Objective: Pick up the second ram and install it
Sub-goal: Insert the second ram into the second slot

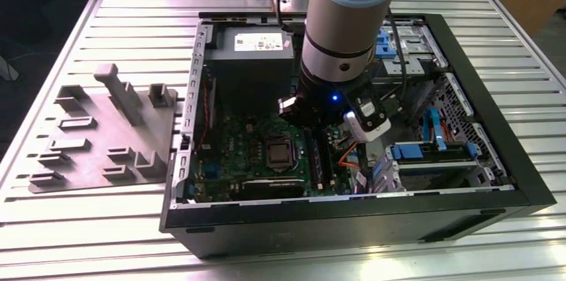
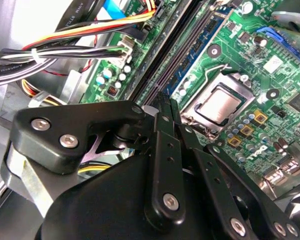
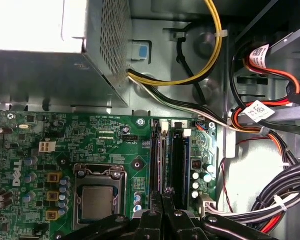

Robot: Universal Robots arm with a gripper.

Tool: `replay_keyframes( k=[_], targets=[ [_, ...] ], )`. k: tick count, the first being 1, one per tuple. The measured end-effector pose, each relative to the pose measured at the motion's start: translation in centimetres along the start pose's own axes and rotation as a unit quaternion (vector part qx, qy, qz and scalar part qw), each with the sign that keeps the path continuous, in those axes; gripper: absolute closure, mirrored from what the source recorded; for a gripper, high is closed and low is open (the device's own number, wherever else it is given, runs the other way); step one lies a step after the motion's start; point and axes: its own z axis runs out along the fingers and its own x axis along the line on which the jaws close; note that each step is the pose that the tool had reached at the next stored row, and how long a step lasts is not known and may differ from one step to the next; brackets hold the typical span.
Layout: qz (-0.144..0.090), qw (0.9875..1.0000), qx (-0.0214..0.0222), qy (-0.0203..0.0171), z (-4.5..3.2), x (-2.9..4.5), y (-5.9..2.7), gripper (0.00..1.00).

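In both wrist views the gripper (image 2: 166, 100) (image 3: 167, 194) is seen with its black fingers (image 2: 162, 150) drawn together, and nothing is seen clamped between them. The tips are held low over the near end of the memory slots (image 3: 178, 160); whether anything is touched cannot be told. Just ahead of the tips, in the first wrist view, the second ram (image 3: 163, 160) is seen on edge as a thin pale strip standing in a slot between black rails. Beside the slots the CPU socket (image 3: 96, 202) is set in the green motherboard (image 3: 115, 140). Farther off, the grey power supply (image 3: 40, 60) is mounted. In the exterior view the arm (image 1: 354, 2) is seen reaching down into the open computer case (image 1: 354, 218), which is laid on a slatted metal table (image 1: 132, 16), with a grey fixture tray (image 1: 97, 155) at the exterior view's left.
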Motion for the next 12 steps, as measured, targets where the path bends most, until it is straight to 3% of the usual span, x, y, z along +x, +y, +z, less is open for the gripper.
replay_keyframes(
  k=[12],
  targets=[
    [0.0, 1.0, 0.0001, 0.0, 0.09, 0.01, -0.01, 0.88]
  ],
)
